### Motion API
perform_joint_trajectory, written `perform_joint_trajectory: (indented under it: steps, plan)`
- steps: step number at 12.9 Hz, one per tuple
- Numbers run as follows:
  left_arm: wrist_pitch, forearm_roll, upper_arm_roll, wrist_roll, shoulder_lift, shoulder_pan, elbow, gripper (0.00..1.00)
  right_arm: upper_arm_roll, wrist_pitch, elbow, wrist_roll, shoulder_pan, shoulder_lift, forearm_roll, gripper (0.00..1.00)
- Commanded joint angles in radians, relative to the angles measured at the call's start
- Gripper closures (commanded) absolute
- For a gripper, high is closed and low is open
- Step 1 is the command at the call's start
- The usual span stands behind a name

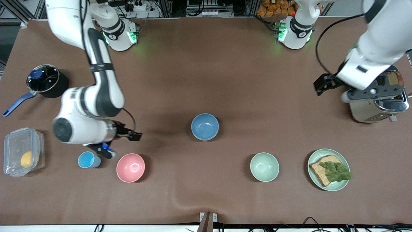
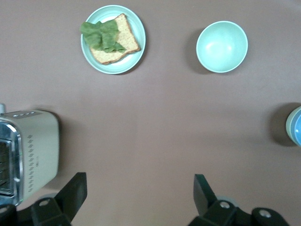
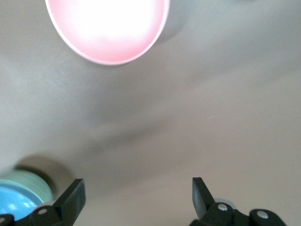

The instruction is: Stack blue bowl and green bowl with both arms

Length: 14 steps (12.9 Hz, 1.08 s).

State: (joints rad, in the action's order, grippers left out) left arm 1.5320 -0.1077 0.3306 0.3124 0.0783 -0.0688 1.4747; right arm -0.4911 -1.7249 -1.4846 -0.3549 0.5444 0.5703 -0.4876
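Observation:
The blue bowl [image 1: 204, 126] stands upright near the middle of the table; its edge also shows in the left wrist view [image 2: 296, 126]. The green bowl [image 1: 264, 167] stands upright and empty, nearer the front camera and toward the left arm's end; it also shows in the left wrist view [image 2: 221, 46]. The two bowls are apart. My left gripper [image 1: 323, 84] [image 2: 139, 183] is open and empty, in the air over bare table beside the toaster. My right gripper [image 1: 124, 144] [image 3: 137, 184] is open and empty, over the table by the pink bowl and the cup.
A pink bowl [image 1: 130, 167] [image 3: 108, 28] and a small light-blue cup [image 1: 87, 159] [image 3: 16, 202] stand close to my right gripper. A plate with bread and lettuce [image 1: 329, 169] [image 2: 113, 39], a toaster [image 1: 378, 103] [image 2: 28, 153], a pot [image 1: 45, 81] and a plastic box [image 1: 22, 151] stand around.

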Motion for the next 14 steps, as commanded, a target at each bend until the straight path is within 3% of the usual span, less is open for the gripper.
perform_joint_trajectory:
  steps: [1, 2, 4, 6, 7, 8, 9, 11, 14]
  plan:
    - [-0.036, 0.026, -0.011, -0.08, -0.052, -0.006, -0.002, 0.0, -0.095, 0.086, -0.03, 0.216, 0.006, -0.113, 0.012, 0.0]
    - [-0.055, 0.028, -0.031, -0.094, -0.058, 0.0, -0.001, 0.0, -0.125, 0.112, -0.029, 0.262, 0.006, -0.134, 0.017, 0.0]
    - [-0.07, 0.033, -0.05, -0.099, -0.063, 0.006, 0.001, 0.0, -0.156, 0.186, 0.015, 0.28, 0.009, -0.179, 0.12, 0.0]
    - [-0.07, 0.084, -0.067, -0.099, -0.068, 0.003, 0.004, 0.0, -0.147, 0.267, 0.091, 0.266, 0.02, -0.207, 0.217, 0.0]
    - [-0.07, 0.086, -0.068, -0.099, -0.075, 0.001, 0.01, 0.0, -0.114, 0.293, 0.107, 0.266, -0.003, -0.233, 0.23, 0.0]
    - [-0.07, 0.088, -0.07, -0.099, -0.089, 0.001, 0.028, 0.0, -0.033, 0.294, 0.102, 0.266, -0.086, -0.269, 0.237, 0.0]
    - [-0.07, 0.088, -0.073, -0.101, -0.1, -0.002, 0.041, 0.0, 0.099, 0.292, 0.099, 0.266, -0.198, -0.3, 0.266, 0.0]
    - [-0.07, 0.088, -0.081, -0.101, -0.103, -0.003, 0.042, 0.0, 0.311, 0.284, 0.069, 0.261, -0.366, -0.374, 0.383, 0.0]
    - [-0.067, 0.088, -0.081, -0.101, -0.097, -0.003, 0.036, 0.0, 0.468, 0.243, -0.028, 0.263, -0.532, -0.469, 0.391, 0.0]
